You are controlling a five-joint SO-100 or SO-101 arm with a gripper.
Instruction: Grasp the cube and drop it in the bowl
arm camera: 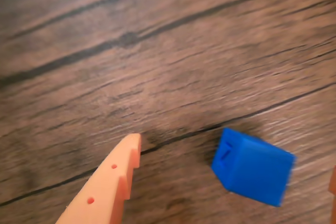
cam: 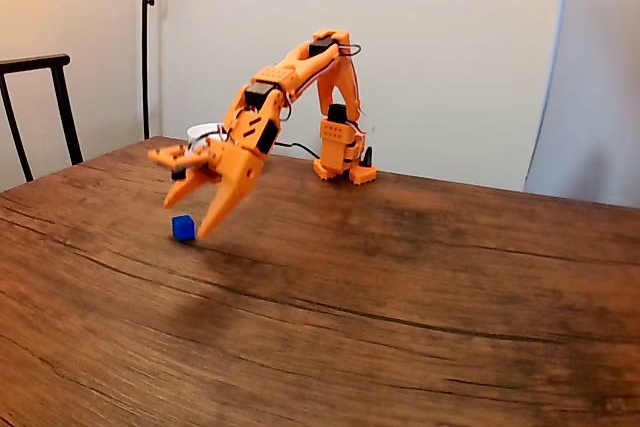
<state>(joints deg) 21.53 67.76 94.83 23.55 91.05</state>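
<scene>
The blue cube point(arm camera: 252, 166) lies tilted on the wood table between my orange fingers in the wrist view: one fingertip point(arm camera: 131, 145) to its left, a sliver of the other at the right edge. My gripper point(arm camera: 233, 157) is open and holds nothing. In the fixed view the gripper point(cam: 192, 215) hangs just above the cube point(cam: 182, 228), with the long finger's tip beside the cube's right side. The white bowl point(cam: 201, 131) stands behind the gripper, mostly hidden by the arm.
The arm's base point(cam: 340, 159) sits at the table's far edge near the wall. A dark chair point(cam: 40, 63) and a lamp pole point(cam: 147, 37) stand off the table at the left. The wood table point(cam: 400, 307) stretches wide toward the front and right.
</scene>
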